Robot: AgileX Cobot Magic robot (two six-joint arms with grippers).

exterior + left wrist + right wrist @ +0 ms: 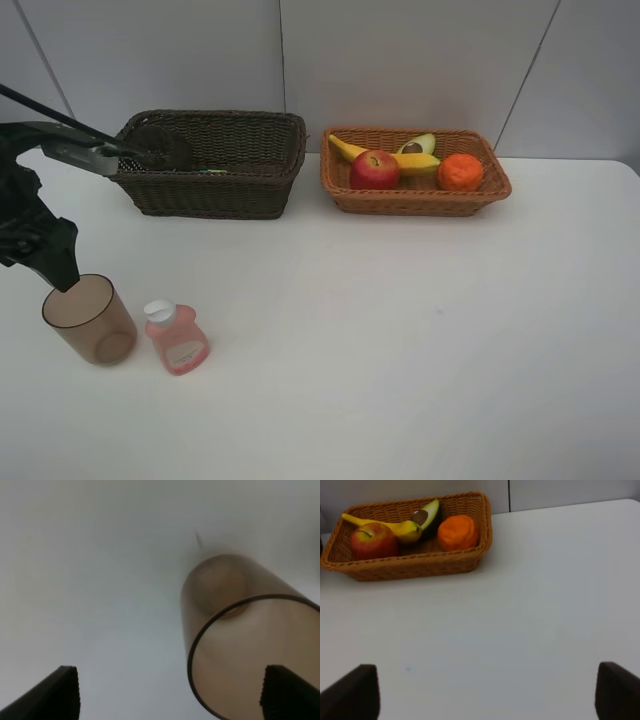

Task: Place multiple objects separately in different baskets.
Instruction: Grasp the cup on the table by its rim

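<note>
One translucent brownish cup (90,320) stands upright on the white table at the front left, with the small pink bottle (177,338) beside it. My left gripper (62,278) is open right above the cup's rim. In the left wrist view the cup (240,630) sits off to one side of the gripper (170,692), with one fingertip (290,695) over its mouth. The light orange-tan basket (415,203) holds the banana (400,160), apple (374,170), avocado (418,145) and tangerine (460,172). My right gripper (485,692) is open and empty.
The dark brown basket (210,190) stands at the back left. Inside it are a dark rounded shape (165,148), perhaps the second cup, and a bit of green (212,171). The left arm reaches over its left end. A grey wall stands behind the baskets.
</note>
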